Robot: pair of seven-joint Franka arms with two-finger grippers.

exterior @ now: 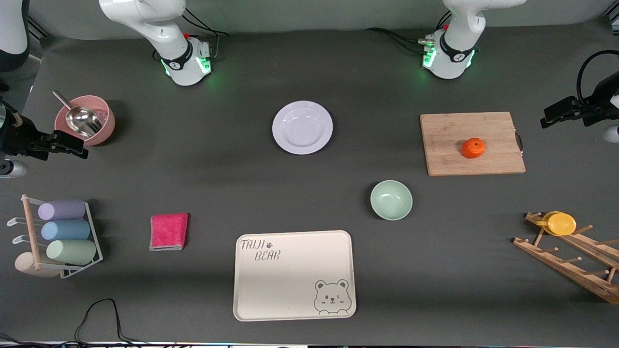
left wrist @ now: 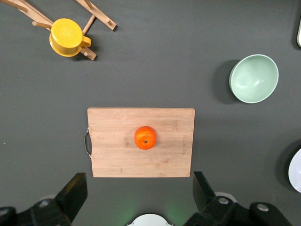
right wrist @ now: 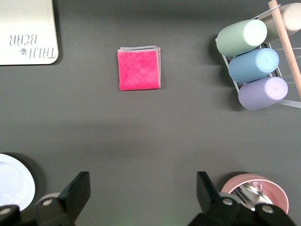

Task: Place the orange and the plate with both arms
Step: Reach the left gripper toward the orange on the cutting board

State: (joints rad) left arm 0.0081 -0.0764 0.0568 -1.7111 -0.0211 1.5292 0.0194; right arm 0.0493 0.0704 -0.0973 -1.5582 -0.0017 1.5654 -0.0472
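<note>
The orange (exterior: 473, 148) lies on a wooden cutting board (exterior: 449, 135) toward the left arm's end of the table. It also shows in the left wrist view (left wrist: 145, 137), at the middle of the board (left wrist: 113, 141). The pale lavender plate (exterior: 302, 127) lies flat on the table, midway between the two bases. Its edge shows in the left wrist view (left wrist: 297, 170) and in the right wrist view (right wrist: 13, 181). My left gripper (left wrist: 139, 182) is open and empty, high over the table between its base and the board. My right gripper (right wrist: 141, 184) is open and empty, high over bare table. Both grippers show in the front view.
A mint-green bowl (exterior: 391, 199) and a cream bear tray (exterior: 294, 274) lie nearer the camera. A pink cloth (exterior: 169, 231), a rack of cups (exterior: 63, 232) and a pink bowl with a scoop (exterior: 84, 120) lie toward the right arm's end. A wooden rack holds a yellow cup (exterior: 560, 224).
</note>
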